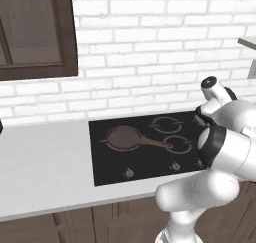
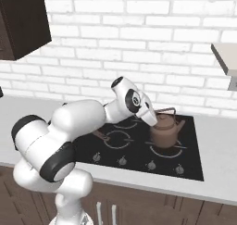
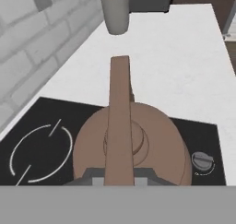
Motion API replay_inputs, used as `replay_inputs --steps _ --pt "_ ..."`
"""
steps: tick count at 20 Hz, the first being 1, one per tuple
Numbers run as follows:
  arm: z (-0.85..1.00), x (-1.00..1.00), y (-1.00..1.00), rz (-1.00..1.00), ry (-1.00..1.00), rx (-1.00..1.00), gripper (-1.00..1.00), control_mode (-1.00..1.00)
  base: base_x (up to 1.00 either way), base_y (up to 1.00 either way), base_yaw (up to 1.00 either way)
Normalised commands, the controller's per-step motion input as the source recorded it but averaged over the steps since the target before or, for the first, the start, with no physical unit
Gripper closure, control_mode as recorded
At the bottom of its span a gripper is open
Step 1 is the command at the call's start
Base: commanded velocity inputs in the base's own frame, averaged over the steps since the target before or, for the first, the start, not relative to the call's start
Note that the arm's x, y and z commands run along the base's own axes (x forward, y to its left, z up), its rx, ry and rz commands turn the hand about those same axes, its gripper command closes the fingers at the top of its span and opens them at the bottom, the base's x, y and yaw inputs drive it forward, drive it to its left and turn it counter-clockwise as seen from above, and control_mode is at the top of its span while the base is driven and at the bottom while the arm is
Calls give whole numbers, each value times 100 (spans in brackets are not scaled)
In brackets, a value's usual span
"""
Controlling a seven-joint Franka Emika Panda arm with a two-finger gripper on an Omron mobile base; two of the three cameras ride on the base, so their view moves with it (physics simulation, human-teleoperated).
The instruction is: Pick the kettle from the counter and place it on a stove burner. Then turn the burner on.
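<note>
The kettle sits on the black cooktop, on the stove burner at the right front, so it is off the counter now. The gripper is right at the kettle's arched handle. I cannot tell if the claw is apart or clamped on the handle (the handle hides the tips in the hand view).

The kettle looks like hard, smooth metal, so it may be slippery. It is small and squat and is probably not very heavy, unless it is full. The best place to hold it is the top of the handle. It could swing a bit there.

A frying pan rests on the left burner. The knobs line the front edge. I see no words or labels anywhere
</note>
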Motion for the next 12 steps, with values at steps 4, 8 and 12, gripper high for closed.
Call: replay_inputs --steps 4,8,12 --pt "-41 1 0 0 0 3 100 -100 0 0 0" --pt "-40 3 0 0 0 0 100 -100 0 0 0" --pt "-30 14 -3 0 -4 0 100 -100 0 0 0"
